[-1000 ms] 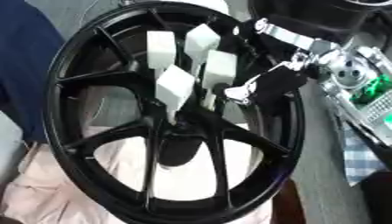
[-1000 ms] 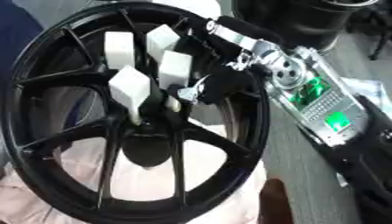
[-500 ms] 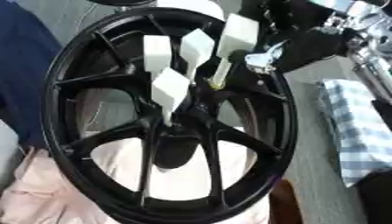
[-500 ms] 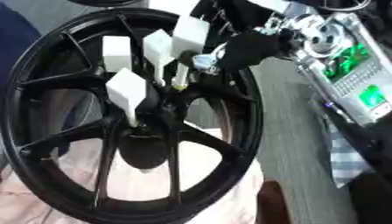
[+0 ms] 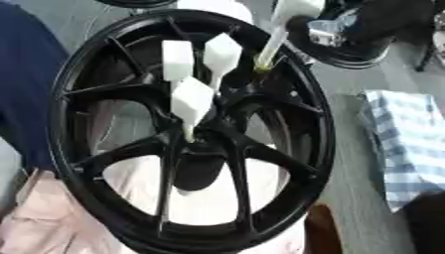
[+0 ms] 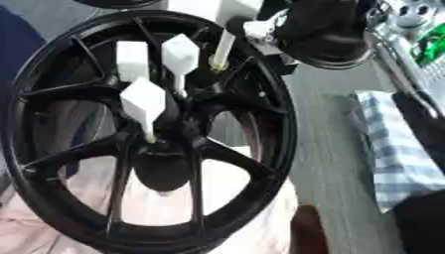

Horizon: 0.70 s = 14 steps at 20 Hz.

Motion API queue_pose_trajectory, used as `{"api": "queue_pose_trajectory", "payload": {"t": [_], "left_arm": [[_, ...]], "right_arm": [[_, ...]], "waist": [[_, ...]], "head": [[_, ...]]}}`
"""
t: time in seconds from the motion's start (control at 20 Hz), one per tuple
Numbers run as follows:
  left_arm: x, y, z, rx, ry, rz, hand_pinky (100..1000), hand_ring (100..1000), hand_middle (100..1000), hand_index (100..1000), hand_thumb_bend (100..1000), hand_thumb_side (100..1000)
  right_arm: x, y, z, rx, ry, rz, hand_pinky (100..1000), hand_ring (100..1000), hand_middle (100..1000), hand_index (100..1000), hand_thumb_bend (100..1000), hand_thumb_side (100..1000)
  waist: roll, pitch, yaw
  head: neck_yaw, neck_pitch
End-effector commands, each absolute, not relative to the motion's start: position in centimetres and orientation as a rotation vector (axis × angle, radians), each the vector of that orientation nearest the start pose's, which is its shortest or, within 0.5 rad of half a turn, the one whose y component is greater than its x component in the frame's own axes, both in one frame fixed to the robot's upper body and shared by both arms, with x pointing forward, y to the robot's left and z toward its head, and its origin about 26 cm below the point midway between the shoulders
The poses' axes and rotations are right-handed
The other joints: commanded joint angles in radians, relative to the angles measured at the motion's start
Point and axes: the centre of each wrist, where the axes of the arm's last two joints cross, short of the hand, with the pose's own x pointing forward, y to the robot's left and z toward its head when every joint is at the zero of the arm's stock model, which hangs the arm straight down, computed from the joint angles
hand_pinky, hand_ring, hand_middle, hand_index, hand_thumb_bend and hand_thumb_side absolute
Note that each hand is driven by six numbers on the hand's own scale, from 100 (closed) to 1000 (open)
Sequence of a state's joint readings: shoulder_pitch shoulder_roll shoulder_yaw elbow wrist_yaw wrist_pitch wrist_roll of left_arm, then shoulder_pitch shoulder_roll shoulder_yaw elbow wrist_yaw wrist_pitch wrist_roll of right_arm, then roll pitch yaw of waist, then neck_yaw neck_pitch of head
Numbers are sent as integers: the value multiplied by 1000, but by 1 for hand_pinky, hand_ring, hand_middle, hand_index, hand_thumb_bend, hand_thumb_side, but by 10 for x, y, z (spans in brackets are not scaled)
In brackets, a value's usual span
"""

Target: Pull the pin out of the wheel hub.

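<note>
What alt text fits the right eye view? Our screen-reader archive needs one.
A black spoked wheel fills the view, with three white block-headed pins standing near its hub. The robot's right hand, at the top, holds a fourth white pin lifted by the rim. A blue checked cloth lies at right.

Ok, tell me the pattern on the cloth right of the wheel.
Blue-and-white checks on the cloth; clearest in left eye view.
</note>
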<state>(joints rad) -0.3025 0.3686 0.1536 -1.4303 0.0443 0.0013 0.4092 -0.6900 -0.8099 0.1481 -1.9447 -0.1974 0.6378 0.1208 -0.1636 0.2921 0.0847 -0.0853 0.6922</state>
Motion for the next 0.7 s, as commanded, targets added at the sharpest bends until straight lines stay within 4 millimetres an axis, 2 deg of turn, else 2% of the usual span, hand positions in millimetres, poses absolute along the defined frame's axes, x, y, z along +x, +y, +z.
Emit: {"api": "queue_pose_trajectory", "payload": {"t": [0.05, 0.2, 0.3, 0.5, 0.65, 0.7], "left_arm": [[347, 371, 93, 677, -1785, 269, 549, 582, 474, 667, 100, 875], [346, 374, 94, 690, -1788, 306, 549, 582, 474, 667, 100, 873], [347, 375, 96, 696, -1793, 324, 549, 582, 474, 667, 100, 871], [348, 377, 98, 702, -1798, 348, 549, 582, 474, 667, 100, 868], [349, 376, 99, 699, -1803, 349, 549, 582, 473, 667, 100, 868], [350, 375, 100, 696, -1805, 348, 549, 582, 473, 667, 100, 867]], "right_arm": [[311, -307, 347, -627, -1734, 626, 595, 591, 298, 461, 365, 100], [315, -352, 341, -820, -1595, 458, 602, 601, 317, 475, 355, 100], [320, -376, 325, -875, -1508, 338, 603, 606, 322, 479, 351, 100], [325, -418, 275, -930, -1350, 123, 614, 619, 339, 491, 347, 100], [321, -447, 230, -968, -1255, -5, 624, 631, 361, 509, 349, 100], [317, -454, 217, -983, -1234, -40, 642, 653, 393, 536, 351, 100]], "waist": [[19, -10, -21], [35, 5, -44], [45, 14, -54], [60, 25, -65], [62, 29, -60], [63, 30, -58]], "head": [[54, -15], [88, -28], [104, -35], [115, -51], [102, -59], [94, -61]]}}
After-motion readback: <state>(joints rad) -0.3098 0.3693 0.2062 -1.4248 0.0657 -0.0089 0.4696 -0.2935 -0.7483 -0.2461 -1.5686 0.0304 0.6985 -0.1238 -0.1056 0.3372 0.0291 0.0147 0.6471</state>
